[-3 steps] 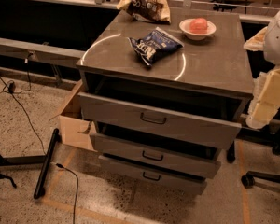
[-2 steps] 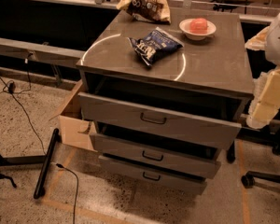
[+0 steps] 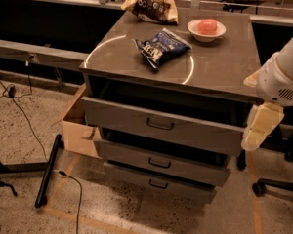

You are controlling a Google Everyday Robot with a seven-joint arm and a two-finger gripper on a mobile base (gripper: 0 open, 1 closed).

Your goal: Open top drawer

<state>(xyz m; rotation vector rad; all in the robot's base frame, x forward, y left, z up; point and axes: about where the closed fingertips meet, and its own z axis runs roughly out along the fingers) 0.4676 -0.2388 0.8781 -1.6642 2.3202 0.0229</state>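
gripper (image 3: 261, 126) dropped lower, beside ajar top drawer (image 3: 200, 130) right end, wide open; chip bag (image 3: 161, 48), bowl (image 3: 206, 30) atop cabinet (image 3: 224, 67).

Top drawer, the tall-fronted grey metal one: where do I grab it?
Grip the small dark loop handle centred on the top drawer, coming straight from the front: its bar lies horizontal. The gripper hangs at the drawer's right end.

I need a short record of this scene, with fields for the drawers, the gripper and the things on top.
top drawer: pulled partly out
middle drawer, bottom drawer: also slightly out
gripper: by the top drawer's right end, away from its handle
cabinet top: blue snack bag, brown snack bag, white bowl
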